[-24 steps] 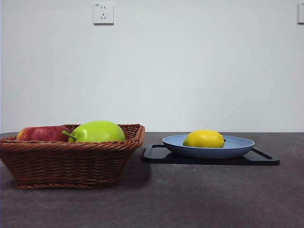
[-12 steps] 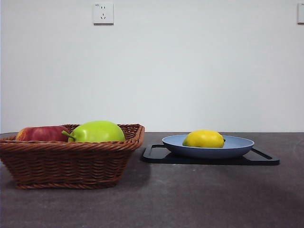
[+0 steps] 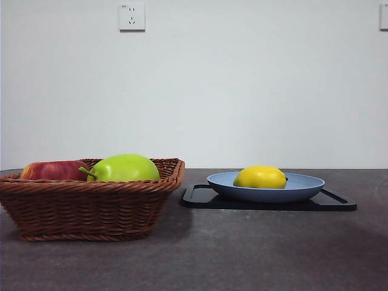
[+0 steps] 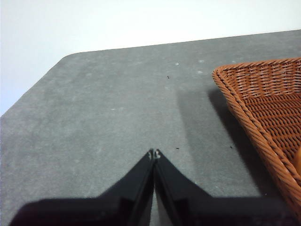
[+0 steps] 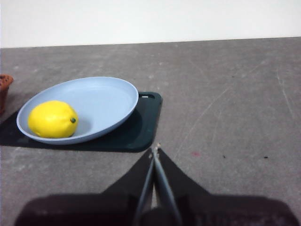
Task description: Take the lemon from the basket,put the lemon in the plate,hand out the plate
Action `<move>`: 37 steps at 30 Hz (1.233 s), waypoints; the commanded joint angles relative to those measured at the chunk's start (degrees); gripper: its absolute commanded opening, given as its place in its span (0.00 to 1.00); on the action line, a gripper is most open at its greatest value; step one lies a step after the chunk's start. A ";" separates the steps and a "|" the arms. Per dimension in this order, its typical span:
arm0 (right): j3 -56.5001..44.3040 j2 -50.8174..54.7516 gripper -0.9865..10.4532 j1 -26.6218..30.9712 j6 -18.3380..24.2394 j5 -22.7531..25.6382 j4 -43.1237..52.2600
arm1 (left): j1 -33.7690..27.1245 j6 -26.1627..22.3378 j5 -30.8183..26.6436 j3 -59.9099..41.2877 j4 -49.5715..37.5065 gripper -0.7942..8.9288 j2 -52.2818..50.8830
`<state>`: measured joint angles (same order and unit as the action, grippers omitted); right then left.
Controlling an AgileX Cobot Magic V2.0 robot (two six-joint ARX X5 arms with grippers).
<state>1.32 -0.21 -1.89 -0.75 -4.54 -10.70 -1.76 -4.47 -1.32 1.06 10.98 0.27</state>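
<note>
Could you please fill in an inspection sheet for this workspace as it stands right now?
Surface: dark grey matte table, faint scuffs.
Job's things: small bright yellow lemon lies in the round light-blue plate; the plate sits on a flat black rectangular tray; brown woven wicker basket stands beside the tray.
Clutter: red apple and large yellow-green stemmed fruit in the basket.
Grippers: left gripper shut, empty, above bare table by the basket; right gripper shut, empty, near the tray.
Cables: nothing seen.
Surroundings: plain white wall, white wall socket.
</note>
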 commanded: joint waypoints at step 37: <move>-0.63 0.22 0.09 -0.07 -3.85 0.44 0.13 | -0.20 0.24 0.02 -0.02 0.61 0.09 -0.20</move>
<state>1.32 -0.21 -1.91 -3.90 -4.34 -10.68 -1.76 -4.47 -1.30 1.06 10.98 0.27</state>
